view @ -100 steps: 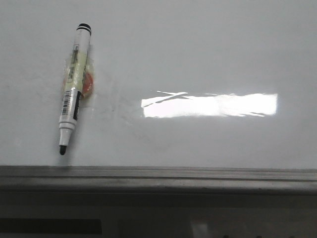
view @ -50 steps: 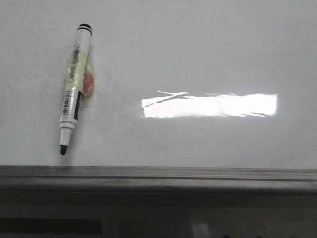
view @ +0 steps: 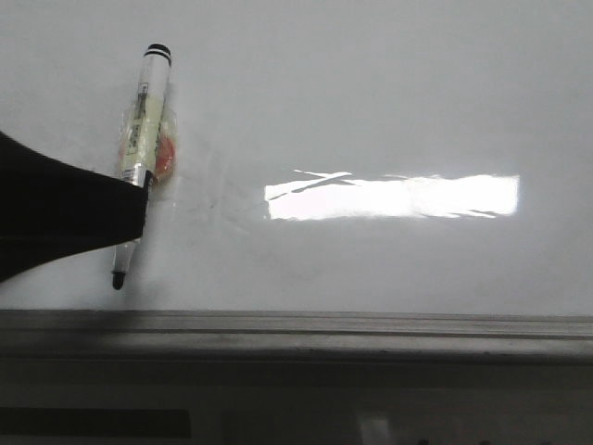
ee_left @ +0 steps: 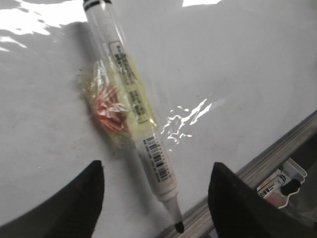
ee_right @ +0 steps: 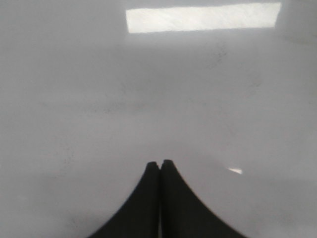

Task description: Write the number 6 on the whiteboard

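Note:
The whiteboard (view: 389, 93) is glossy white and bears only faint smudges; no number 6 shows on it. A white marker (view: 144, 139) with a bare black tip lies on it at the left, tip toward the ledge, with clear tape and an orange blob round its middle. My left gripper (view: 120, 213) reaches in from the left over the marker's lower part. In the left wrist view it (ee_left: 157, 166) is open, one finger on each side of the marker (ee_left: 124, 84), not touching it. My right gripper (ee_right: 159, 162) is shut and empty above bare board (ee_right: 148, 89).
A grey metal ledge (view: 296, 326) runs along the board's near edge and also shows in the left wrist view (ee_left: 277, 148). A second marker (ee_left: 277, 186) lies below the ledge. A bright rectangular glare (view: 389, 197) sits mid-board.
My left gripper has come into the front view from the left and now covers the marker's lower barrel. The marker has not moved.

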`<state>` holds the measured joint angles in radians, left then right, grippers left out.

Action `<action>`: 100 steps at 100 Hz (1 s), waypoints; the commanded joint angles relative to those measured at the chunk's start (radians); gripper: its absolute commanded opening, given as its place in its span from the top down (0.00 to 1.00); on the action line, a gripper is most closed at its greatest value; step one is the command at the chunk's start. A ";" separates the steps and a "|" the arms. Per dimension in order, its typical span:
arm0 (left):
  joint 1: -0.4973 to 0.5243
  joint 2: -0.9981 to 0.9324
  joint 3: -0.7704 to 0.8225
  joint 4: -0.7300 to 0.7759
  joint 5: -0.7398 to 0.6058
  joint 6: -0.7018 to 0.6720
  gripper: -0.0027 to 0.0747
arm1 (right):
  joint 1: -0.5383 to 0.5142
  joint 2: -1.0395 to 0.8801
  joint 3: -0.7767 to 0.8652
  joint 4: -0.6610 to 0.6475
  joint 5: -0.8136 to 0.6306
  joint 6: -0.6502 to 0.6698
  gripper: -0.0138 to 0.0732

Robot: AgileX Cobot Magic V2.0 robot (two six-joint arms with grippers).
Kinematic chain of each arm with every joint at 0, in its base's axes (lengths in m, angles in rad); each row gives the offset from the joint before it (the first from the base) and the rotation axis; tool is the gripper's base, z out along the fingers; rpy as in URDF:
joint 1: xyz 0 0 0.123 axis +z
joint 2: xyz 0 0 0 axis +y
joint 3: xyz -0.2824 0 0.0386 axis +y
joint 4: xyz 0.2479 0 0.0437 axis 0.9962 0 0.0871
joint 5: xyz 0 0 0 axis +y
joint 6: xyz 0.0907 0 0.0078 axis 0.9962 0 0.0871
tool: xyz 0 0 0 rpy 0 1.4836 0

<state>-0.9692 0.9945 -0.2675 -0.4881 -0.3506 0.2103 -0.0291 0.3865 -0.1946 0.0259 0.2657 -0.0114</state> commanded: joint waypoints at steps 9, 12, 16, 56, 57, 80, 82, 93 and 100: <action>-0.022 0.062 -0.057 -0.063 -0.118 -0.009 0.44 | -0.007 0.016 -0.038 0.001 -0.078 -0.008 0.91; -0.020 0.069 -0.057 -0.083 -0.136 -0.009 0.44 | -0.007 0.016 -0.038 0.001 -0.078 -0.008 0.91; -0.018 0.081 -0.057 -0.109 -0.151 -0.009 0.44 | -0.007 0.016 -0.038 0.001 -0.078 -0.008 0.91; -0.018 0.114 -0.057 -0.207 -0.111 0.002 0.99 | 0.174 0.016 -0.060 0.009 0.011 -0.008 0.91; -0.018 0.114 -0.057 -0.207 -0.111 0.002 0.99 | 0.178 0.016 -0.063 0.009 0.015 -0.008 0.91; -0.018 0.114 -0.076 -0.017 -0.075 0.002 0.99 | 0.342 0.074 -0.151 0.010 0.099 -0.008 0.91; -0.018 0.114 -0.080 -0.001 -0.071 0.000 0.99 | 0.356 0.085 -0.162 0.015 0.106 -0.008 0.91; -0.027 0.112 -0.122 0.027 -0.045 -0.003 0.99 | 0.440 0.154 -0.225 0.033 0.126 -0.016 0.91; -0.034 0.112 -0.143 0.105 -0.040 -0.003 0.99 | 0.504 0.205 -0.273 0.033 0.123 -0.037 0.89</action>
<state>-0.9889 1.1183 -0.3582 -0.4762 -0.3372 0.2121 0.4146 0.5342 -0.3894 0.0525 0.4520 -0.0186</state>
